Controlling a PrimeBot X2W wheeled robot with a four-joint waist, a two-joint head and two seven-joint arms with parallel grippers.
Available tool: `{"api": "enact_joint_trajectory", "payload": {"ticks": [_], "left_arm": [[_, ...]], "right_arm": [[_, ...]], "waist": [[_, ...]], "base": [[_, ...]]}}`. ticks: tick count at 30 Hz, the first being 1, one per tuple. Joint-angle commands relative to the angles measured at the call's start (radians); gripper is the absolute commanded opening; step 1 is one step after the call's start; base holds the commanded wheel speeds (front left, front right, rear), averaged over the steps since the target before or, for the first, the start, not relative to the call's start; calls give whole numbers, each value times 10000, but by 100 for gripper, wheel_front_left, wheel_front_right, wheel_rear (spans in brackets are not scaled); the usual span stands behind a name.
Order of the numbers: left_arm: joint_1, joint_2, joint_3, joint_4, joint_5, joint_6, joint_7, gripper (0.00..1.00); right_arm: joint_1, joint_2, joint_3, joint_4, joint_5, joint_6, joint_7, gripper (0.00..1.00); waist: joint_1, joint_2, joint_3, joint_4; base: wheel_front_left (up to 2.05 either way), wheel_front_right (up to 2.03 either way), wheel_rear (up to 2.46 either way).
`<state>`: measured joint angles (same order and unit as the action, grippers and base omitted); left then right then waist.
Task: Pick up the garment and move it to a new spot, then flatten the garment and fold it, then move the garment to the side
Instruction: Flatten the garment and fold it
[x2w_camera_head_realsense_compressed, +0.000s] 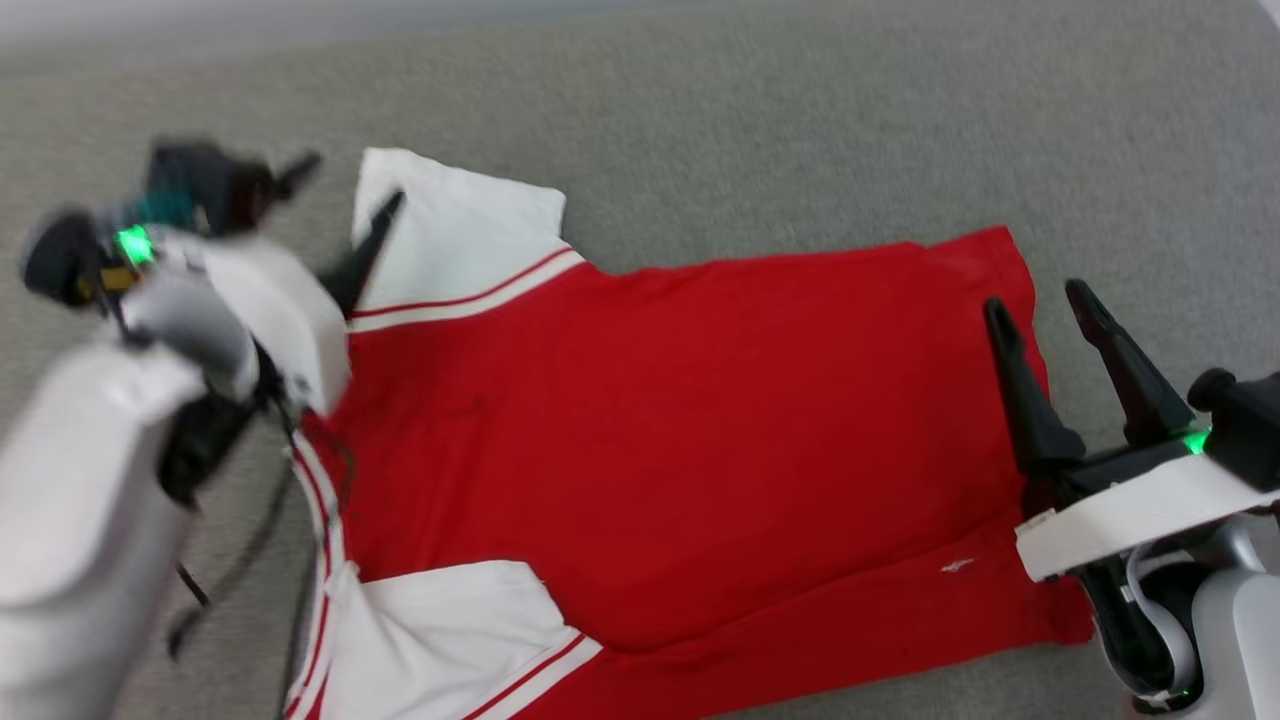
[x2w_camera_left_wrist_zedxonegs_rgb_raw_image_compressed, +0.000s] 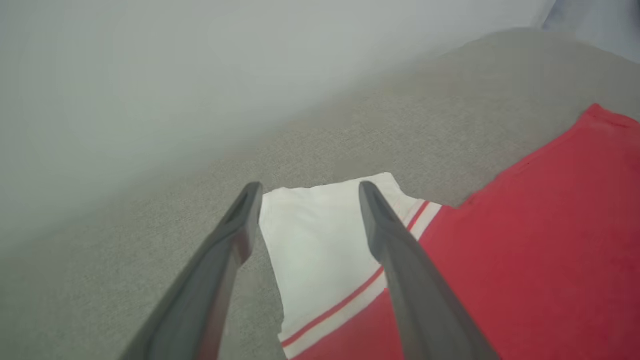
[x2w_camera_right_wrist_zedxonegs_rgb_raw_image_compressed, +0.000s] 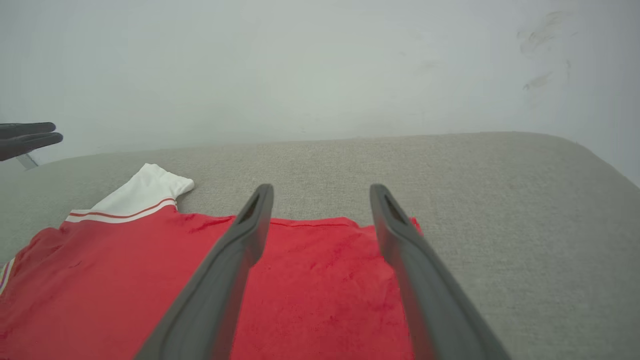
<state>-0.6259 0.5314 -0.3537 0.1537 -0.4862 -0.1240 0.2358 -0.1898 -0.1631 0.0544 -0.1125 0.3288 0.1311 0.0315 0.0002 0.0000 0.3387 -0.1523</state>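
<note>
Two grippers: left gripper (x2w_camera_head_realsense_compressed: 352, 178) and right gripper (x2w_camera_head_realsense_compressed: 1038, 298), both with dark fingers spread wide, both empty.
Garment: red jersey-style T-shirt with white short sleeves and red-and-white stripe trim (x2w_camera_head_realsense_compressed: 680, 430), spread flat on a grey woven fabric surface (x2w_camera_head_realsense_compressed: 800, 120), plain red side up, neck end left, hem right.
Left gripper: far left, blurred, fingers straddling the far white sleeve (x2w_camera_head_realsense_compressed: 460, 230); contact unclear.
Right gripper: right, fingers over the hem's far corner.
Near white sleeve (x2w_camera_head_realsense_compressed: 450, 630): near left.
</note>
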Motion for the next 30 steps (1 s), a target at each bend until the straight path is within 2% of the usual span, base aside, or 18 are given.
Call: {"api": "enact_joint_trajectory", "payload": {"ticks": [1, 9, 13, 21, 26, 28, 29, 30], "left_arm": [[-712, 222, -141, 167, -264, -35, 651, 100], [-3496, 1130, -1233, 1508, -2326, -65, 4433, 100], [-4283, 1358, -1440, 2174, -2622, -67, 5822, 100], [-4996, 1380, -1336, 3333, -2684, 362, 6486, 100], [-5084, 1447, -1404, 3803, -2729, 294, 6618, 100], [-5023, 1296, -1494, 3993, -2993, 175, 6864, 100], [-4909, 1178, -1519, 4088, -3242, 129, 7110, 0], [-4834, 1109, -1572, 4133, -3431, 75, 7360, 0]], "right_arm": [[-278, 118, 74, -184, 85, -8, 18, 100], [-807, 370, 595, -553, 275, -8, -51, 100], [-919, 399, 781, -542, 329, -8, -148, 100], [-1080, 361, 1100, -465, 418, -8, -306, 100], [-1184, 365, 1202, -581, 825, -8, -330, 100], [-1191, 300, 1238, -600, 849, -8, -324, 100], [-1191, 275, 1241, -598, 841, -8, -321, 100], [-1191, 256, 1243, -590, 829, -8, -319, 100]], "waist": [[-2, 0, 728, -477], [-2, 0, 1660, -1039], [-2, 0, 1942, -1184], [-2, 0, 2266, -1343], [-2, 0, 2398, -1385], [-2, 0, 2431, -1386], [-2, 0, 2438, -1379], [-2, 0, 2444, -1367]], "base": [[0, 0, 0], [0, 0, 0], [0, 0, 0], [0, 0, 0], [0, 0, 0], [0, 0, 0], [0, 0, 0], [0, 0, 0]]}}
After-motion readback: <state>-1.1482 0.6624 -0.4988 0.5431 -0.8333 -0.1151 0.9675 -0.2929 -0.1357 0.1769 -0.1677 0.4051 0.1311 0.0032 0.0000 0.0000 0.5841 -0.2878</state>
